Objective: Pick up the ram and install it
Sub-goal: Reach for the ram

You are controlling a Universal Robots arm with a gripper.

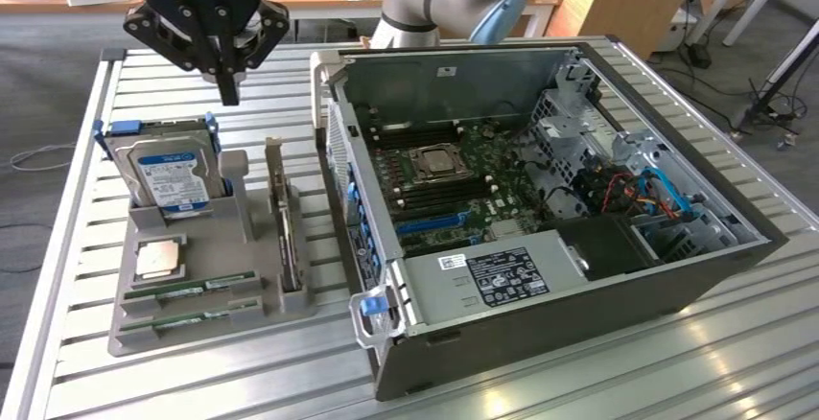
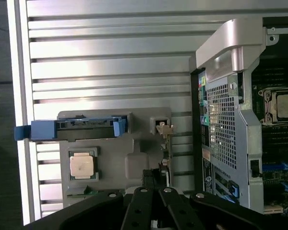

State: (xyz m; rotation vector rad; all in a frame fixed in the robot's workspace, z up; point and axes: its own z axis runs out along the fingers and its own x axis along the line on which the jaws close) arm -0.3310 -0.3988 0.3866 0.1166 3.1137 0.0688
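Hovered upper left, gripper (image 1: 229, 97) jaws pressed together and empty, well apart from the ram (image 1: 192, 288) down lower left in grey tray (image 1: 211, 247).

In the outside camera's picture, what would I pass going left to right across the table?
From the left: hard drive → thin board standing on edge → processor socket inside the open computer case → blue cables.
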